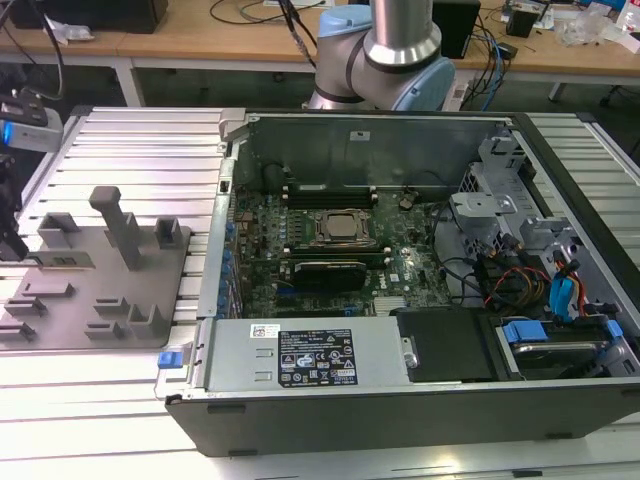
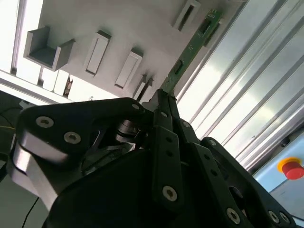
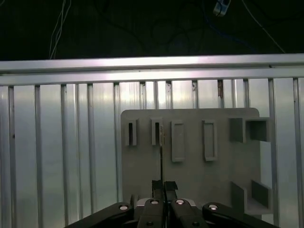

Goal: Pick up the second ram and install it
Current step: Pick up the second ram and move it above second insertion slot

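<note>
Second ram point(image 2: 192, 50), a thin green stick, is seen clamped at one end between the closed fingertips of the end effector point(image 2: 161, 97) in the second wrist view. The rest of the stick juts out past the tips and over the grey holder plate point(image 2: 142, 28). The gripped end is hidden by the black fingers point(image 2: 166, 142). In the first wrist view the stick is turned edge-on and reduced to a fine dark line running from the end effector point(image 3: 162, 184) towards a narrow slot point(image 3: 156, 133) in the plate. Whether its far end touches the plate cannot be told.

At the exterior view's left edge a grey box point(image 1: 28, 125) and a dark shape below it are cut off by the frame and are hard to identify.

The stick is shown running close along one edge of the plate in the second wrist view, with the ribbed aluminium table point(image 2: 247, 95) bare beyond it and a red button point(image 2: 290, 168) near the table's corner. In the exterior view the plate is flanked on the exterior view's right by the open computer case point(image 1: 400, 400), which stands just beside it. The arm's base point(image 1: 400, 40) rises behind the case, and bare table slats are left open above the plate.
</note>
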You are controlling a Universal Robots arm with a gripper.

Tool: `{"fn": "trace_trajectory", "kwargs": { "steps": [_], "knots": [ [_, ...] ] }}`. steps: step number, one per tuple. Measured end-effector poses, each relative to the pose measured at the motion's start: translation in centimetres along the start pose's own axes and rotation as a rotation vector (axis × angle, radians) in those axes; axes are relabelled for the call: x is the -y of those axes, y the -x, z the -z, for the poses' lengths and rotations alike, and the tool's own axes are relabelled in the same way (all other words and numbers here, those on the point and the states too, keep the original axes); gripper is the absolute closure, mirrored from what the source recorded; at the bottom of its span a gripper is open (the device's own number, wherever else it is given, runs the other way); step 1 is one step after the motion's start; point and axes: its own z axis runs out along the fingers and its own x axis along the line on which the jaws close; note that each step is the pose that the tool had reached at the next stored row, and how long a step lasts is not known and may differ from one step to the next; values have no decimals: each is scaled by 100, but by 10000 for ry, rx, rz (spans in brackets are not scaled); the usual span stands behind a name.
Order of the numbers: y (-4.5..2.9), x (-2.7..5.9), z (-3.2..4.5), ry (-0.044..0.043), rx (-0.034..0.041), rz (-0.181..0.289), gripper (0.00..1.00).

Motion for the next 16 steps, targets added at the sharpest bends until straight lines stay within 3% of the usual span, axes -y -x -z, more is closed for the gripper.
{"fn": "trace_trajectory", "kwargs": {
  "steps": [2, 9, 16],
  "knots": [
    [0, -1, 28, -1, 1, 0, 91],
    [2, -8, 263, 0, 0, 0, 91],
    [4, -13, 438, 0, 0, 0, 91]
  ]
}}
